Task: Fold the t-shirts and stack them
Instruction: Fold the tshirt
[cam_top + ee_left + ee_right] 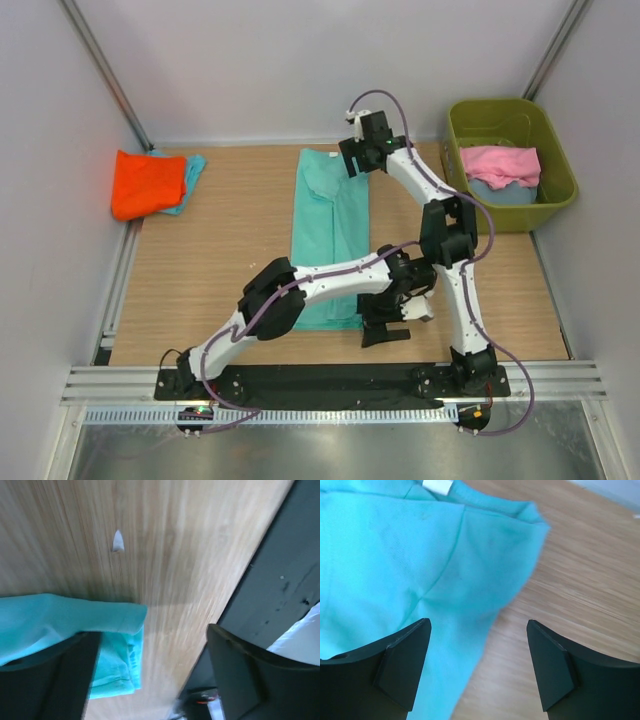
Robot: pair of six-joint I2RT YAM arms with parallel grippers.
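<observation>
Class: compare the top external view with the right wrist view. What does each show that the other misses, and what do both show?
Only top external: the orange t-shirt, the olive bin holding a pink t-shirt, the left arm and the right arm. Only right wrist: the right arm's jaws spread open, close up. Both: the teal t-shirt on the wooden table, and a white label on the shirt.

A soft teal cloth t-shirt (330, 225) lies flat in the middle, folded lengthwise into a long narrow strip, collar end far. At far left, a folded bright orange t-shirt (147, 184) sits atop a turquoise one (193, 168). At far right, a crumpled pink t-shirt (500, 163) rests on a pale blue one (505, 194).
</observation>
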